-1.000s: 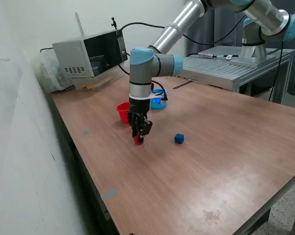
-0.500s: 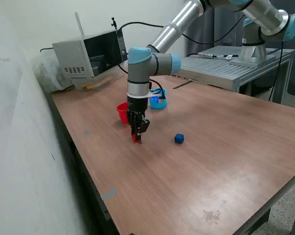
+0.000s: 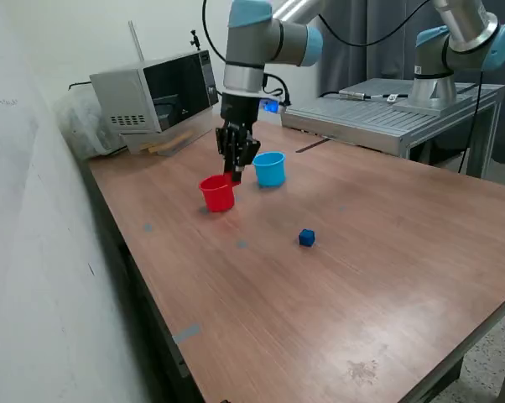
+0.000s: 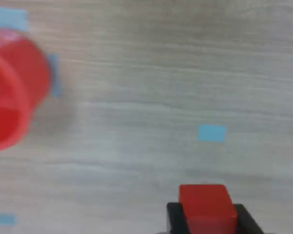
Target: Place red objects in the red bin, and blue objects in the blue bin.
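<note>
My gripper (image 3: pixel 236 171) is shut on a small red cube (image 4: pixel 205 207) and holds it in the air, high above the table in front of the red cup (image 3: pixel 217 192). The wrist view shows the cube between the two black fingers (image 4: pixel 174 218), with the red cup (image 4: pixel 12 92) off to one side, blurred. The light blue cup (image 3: pixel 269 168) stands just to the exterior view's right of the red cup. One dark blue cube (image 3: pixel 307 238) lies on the table, nearer the camera. The other red and blue cubes are not in view.
A grey box-like device (image 3: pixel 152 92) sits at the back of the wooden table (image 3: pixel 361 277). A metal platform (image 3: pixel 387 105) carries a second arm's base at the back right. Small blue tape marks (image 4: pixel 212 132) dot the tabletop. A wall runs along the exterior view's left.
The gripper has lifted the red cube off the table and carried it almost straight up, still in front of the red cup.
</note>
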You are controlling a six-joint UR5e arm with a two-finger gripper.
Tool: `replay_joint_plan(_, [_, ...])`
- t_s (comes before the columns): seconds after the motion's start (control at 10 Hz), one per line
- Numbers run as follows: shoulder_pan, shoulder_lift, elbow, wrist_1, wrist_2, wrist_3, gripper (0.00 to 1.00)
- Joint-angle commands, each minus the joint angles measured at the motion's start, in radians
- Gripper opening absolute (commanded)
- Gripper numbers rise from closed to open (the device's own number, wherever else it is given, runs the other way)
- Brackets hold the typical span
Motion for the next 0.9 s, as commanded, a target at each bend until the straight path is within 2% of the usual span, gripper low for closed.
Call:
replay_joint_plan(0.0, [-0.09, -0.183, 0.121, 0.035, -0.002, -0.041, 0.0])
replay_joint_plan(0.2, [-0.167, -0.183, 0.136, 0.043, -0.002, -0.051, 0.0])
replay_joint_plan(0.3, [-0.181, -0.18, 0.142, 0.043, -0.001, -0.053, 0.0])
replay_joint_plan(0.8, [-0.187, -0.051, 0.122, 0.035, 0.001, -0.065, 0.0])
